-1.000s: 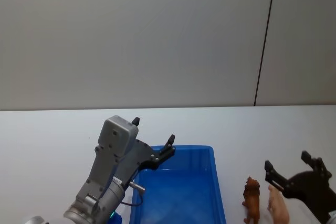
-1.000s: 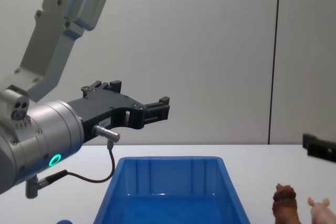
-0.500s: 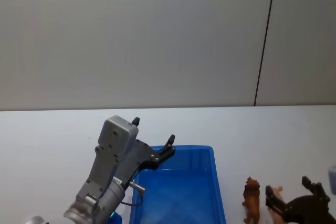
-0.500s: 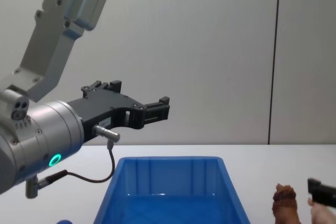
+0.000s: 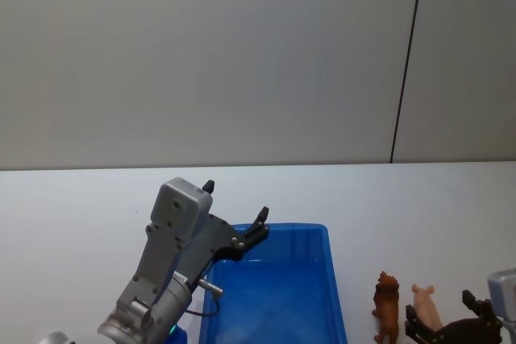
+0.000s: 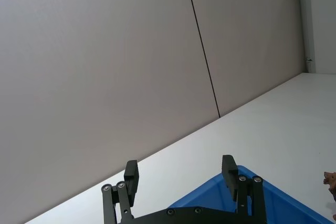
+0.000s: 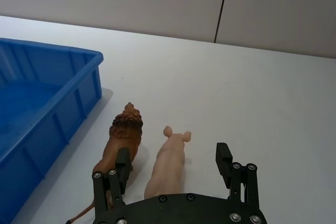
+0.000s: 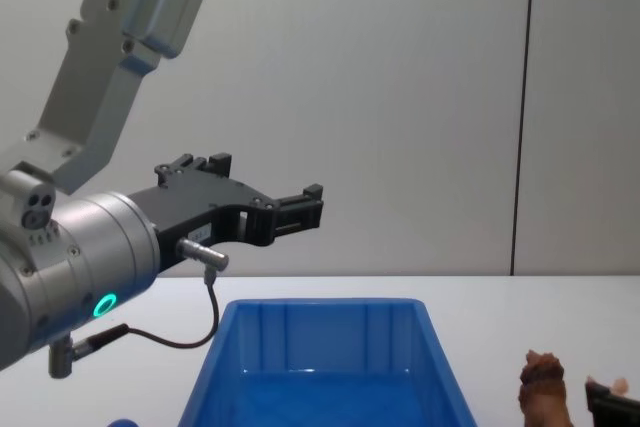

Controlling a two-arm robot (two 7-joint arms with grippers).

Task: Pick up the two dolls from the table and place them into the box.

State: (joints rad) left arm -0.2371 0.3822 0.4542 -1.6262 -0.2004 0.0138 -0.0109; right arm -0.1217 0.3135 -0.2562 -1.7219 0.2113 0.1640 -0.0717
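Right claw (image 7: 173,151): open wide and empty, low at the worktop (image 7: 273,93) on the right side of the box (image 7: 52,51). It is lined up over the rear of the pig (image 7: 169,163). One finger sits on the pig's side away from the box. The box-side finger falls across the back of the lion (image 7: 125,135) in the wrist view. It looks to be above the lion, not touching, but I can't tell the height for sure.

Dolls: both stand upright on the worktop, side by side and facing away from the robot. The lion is just beside the box's right wall. The pig is just beside the lion on the side away from the box, with a narrow gap between them. Neither is in the box, and what shows of the box's floor is bare.

Left claw (image 6: 180,165): open and empty, held up over the box's left rear corner. Looks idle.

Step in hand, as I judge it: grasping the pig.
- Shift the claw slightly away from the box so the box-side finger drops into the lion–pig gap, not onto the lion's mane or back.
- Go down until the fingers bracket the pig's flanks at mid-body.
- Close squarely across the body, not on the ears or legs.
- Lift straight up, so the lion is not tipped or dragged, before crossing the box rim.

Risks: the narrow gap could mean knocking the lion over or pinching both dolls.
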